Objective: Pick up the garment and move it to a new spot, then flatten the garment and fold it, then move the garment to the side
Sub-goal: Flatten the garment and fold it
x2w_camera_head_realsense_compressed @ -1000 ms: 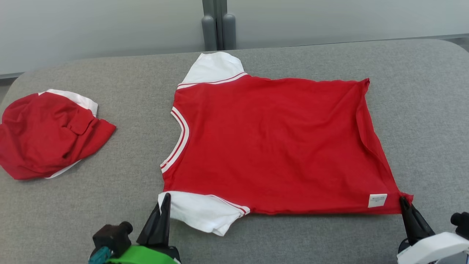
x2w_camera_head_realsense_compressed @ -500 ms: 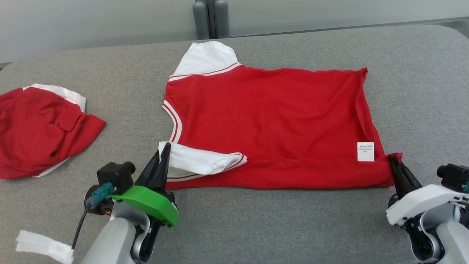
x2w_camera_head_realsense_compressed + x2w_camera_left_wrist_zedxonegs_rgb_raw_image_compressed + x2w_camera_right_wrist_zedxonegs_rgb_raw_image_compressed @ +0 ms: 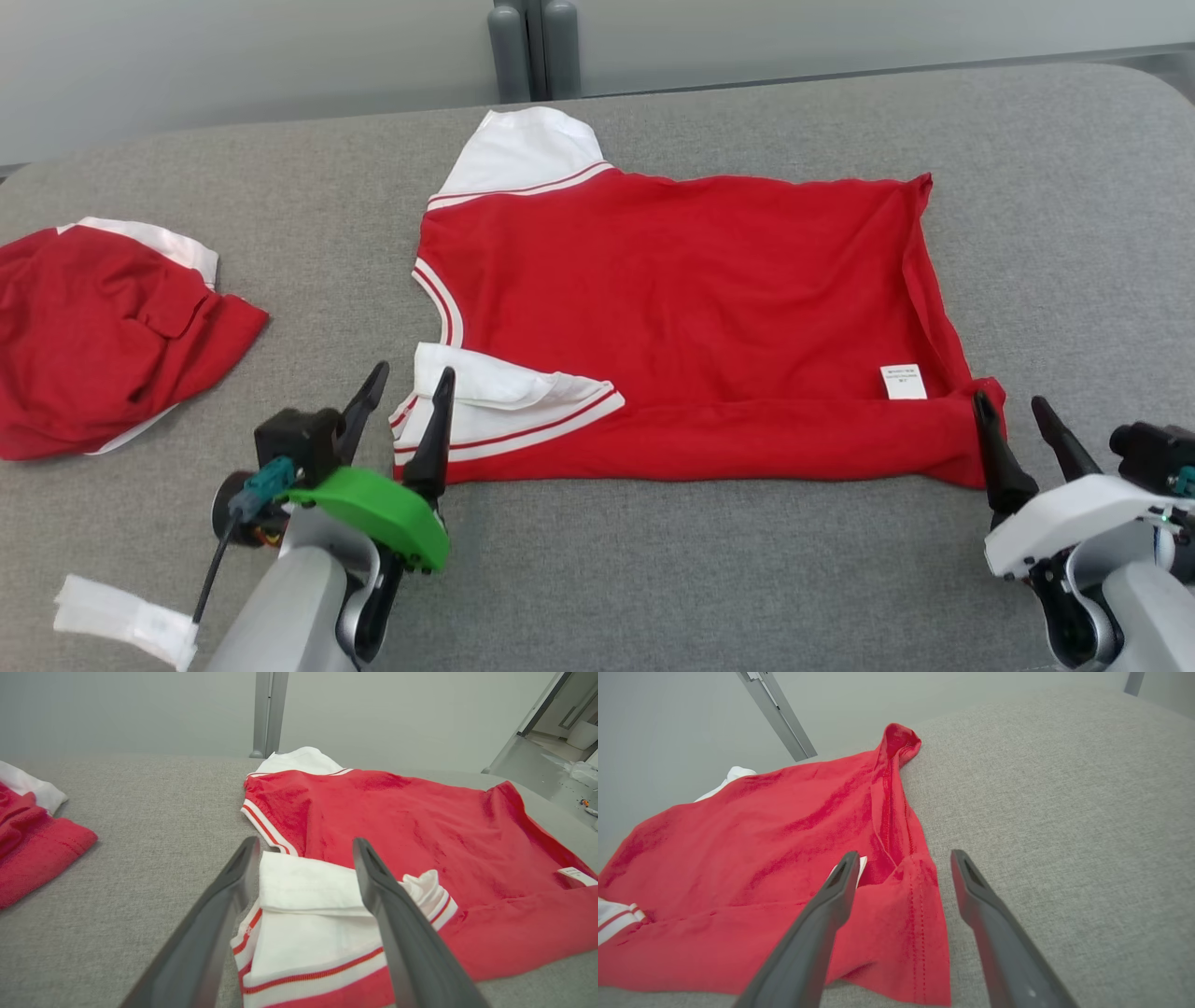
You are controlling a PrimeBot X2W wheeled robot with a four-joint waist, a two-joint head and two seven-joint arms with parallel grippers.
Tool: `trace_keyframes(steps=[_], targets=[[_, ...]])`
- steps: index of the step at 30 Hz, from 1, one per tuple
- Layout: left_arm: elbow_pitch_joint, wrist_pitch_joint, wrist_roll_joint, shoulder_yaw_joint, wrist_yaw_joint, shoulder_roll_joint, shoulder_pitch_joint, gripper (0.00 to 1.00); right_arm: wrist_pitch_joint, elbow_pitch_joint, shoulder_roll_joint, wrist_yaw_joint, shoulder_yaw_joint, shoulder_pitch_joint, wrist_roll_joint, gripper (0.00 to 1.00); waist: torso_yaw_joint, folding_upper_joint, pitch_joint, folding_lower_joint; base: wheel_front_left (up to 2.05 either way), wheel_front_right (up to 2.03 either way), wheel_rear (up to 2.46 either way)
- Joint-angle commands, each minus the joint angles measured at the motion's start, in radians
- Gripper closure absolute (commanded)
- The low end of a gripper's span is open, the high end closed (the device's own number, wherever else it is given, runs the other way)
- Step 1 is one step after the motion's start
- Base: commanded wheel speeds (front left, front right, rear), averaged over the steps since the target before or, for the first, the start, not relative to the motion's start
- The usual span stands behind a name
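A red garment (image 3: pixel 691 317) with white sleeves lies on the grey table (image 3: pixel 653 579), its near edge folded over onto the body. My left gripper (image 3: pixel 408 394) stands open at the folded white sleeve (image 3: pixel 495 406), which lies loose between its fingers (image 3: pixel 308 896). At the garment's near right corner (image 3: pixel 971 448) my right gripper (image 3: pixel 1008 413) is open too, and the red hem corner (image 3: pixel 906 905) rests slack between its fingers. A white label (image 3: pixel 903 381) shows near that corner.
A second red and white garment (image 3: pixel 103 327) lies bunched at the table's left. A white strip (image 3: pixel 121 616) hangs near my left forearm. A grey post (image 3: pixel 527 51) stands behind the table's far edge.
Both grippers carried the garment's near edge up and over onto its body, then opened and let the sleeve and the hem corner go. The camera has also shifted.
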Motion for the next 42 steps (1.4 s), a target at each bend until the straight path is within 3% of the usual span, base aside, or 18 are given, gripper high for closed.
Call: trace_keyframes(steps=[1, 10, 22, 23, 24, 25, 26, 34, 42], targets=[[-0.006, -0.007, 0.005, 0.010, -0.003, 0.012, 0.041, 0.00, -0.009, -0.004, -0.007, -0.001, 0.007, 0.032, -0.001, 0.00, 0.003, -0.0001, -0.010, 0.0000, 0.00, 0.00, 0.00], [-0.009, -0.007, 0.020, 0.015, -0.005, 0.011, 0.156, 0.00, -0.013, 0.014, -0.018, -0.001, 0.015, 0.057, -0.017, 0.00, 0.009, -0.0001, 0.010, 0.0000, 0.00, 0.00, 0.00], [0.139, -0.006, -0.011, 0.028, -0.009, -0.019, 0.039, 0.00, 0.007, 0.133, 0.013, -0.001, 0.044, -0.040, -0.024, 0.00, 0.012, -0.0001, 0.056, 0.0000, 0.00, 0.00, 0.00], [0.157, -0.006, -0.018, 0.026, -0.010, -0.024, 0.034, 0.00, 0.012, 0.142, 0.017, -0.001, 0.054, -0.046, -0.018, 0.24, 0.010, -0.0001, 0.057, 0.0000, 0.00, 0.00, 0.00], [0.173, -0.005, -0.022, 0.020, -0.011, -0.027, 0.029, 0.09, 0.013, 0.147, 0.017, -0.001, 0.059, -0.050, -0.013, 0.57, 0.008, -0.0001, 0.058, 0.0000, 0.00, 0.00, 0.00], [0.188, -0.005, -0.027, 0.013, -0.012, -0.029, 0.022, 0.76, 0.012, 0.153, 0.019, -0.001, 0.065, -0.054, -0.008, 1.00, 0.007, -0.0001, 0.057, 0.0000, 0.00, 0.00, 0.00], [0.199, -0.004, -0.028, 0.007, -0.012, -0.030, 0.016, 1.00, 0.010, 0.156, 0.020, -0.001, 0.070, -0.057, -0.005, 1.00, 0.006, -0.0001, 0.057, 0.0000, 0.00, 0.00, 0.00], [0.184, -0.006, -0.049, 0.008, -0.011, -0.017, 0.032, 1.00, -0.017, 0.150, 0.014, -0.001, 0.102, -0.038, 0.030, 1.00, 0.018, -0.0001, -0.002, 0.0000, 0.00, 0.00, 0.00], [0.068, -0.006, -0.051, 0.061, -0.004, 0.021, 0.179, 1.00, -0.025, 0.063, 0.003, -0.002, 0.117, 0.073, 0.061, 1.00, 0.056, -0.0001, -0.074, 0.0000, 0.00, 0.00, 0.00]])
